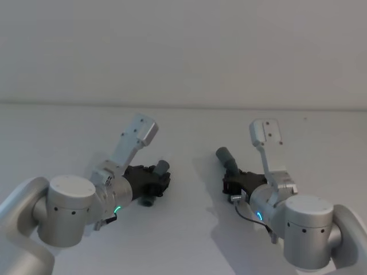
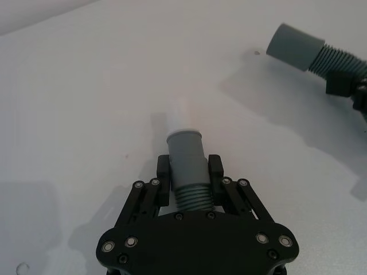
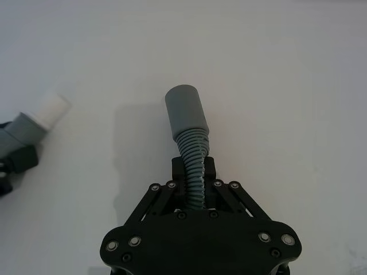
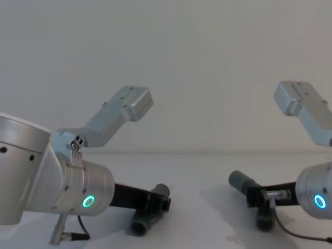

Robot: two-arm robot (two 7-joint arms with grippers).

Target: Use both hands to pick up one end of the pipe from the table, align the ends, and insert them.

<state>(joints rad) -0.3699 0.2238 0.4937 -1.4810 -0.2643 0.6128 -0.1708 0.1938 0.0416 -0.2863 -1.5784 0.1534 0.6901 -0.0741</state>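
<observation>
Both pipe halves gripped, ends nowhere near lined up yet

The left tool (image 2: 189, 172) is clamped on the white-tipped piece (image 2: 187, 157), right where the ribs meet the smooth collar. The right tool (image 3: 194, 172) is pinched on the ribbed hose of the wide-cuff piece (image 3: 186, 112), a bit further back from its cuff. Both pieces sit low over the table (image 1: 189, 235), well apart. This stuff looks light and bendy, so I'd guess the right cuff wobbles more, with some loose ribs ahead of the fingers. Gripping close behind the collar is the stiffer bet. The white tip (image 2: 180, 114) points forward and towards the right arm, and the other cuff points forward and towards the left. So the long axes cross instead of sharing a line.
</observation>
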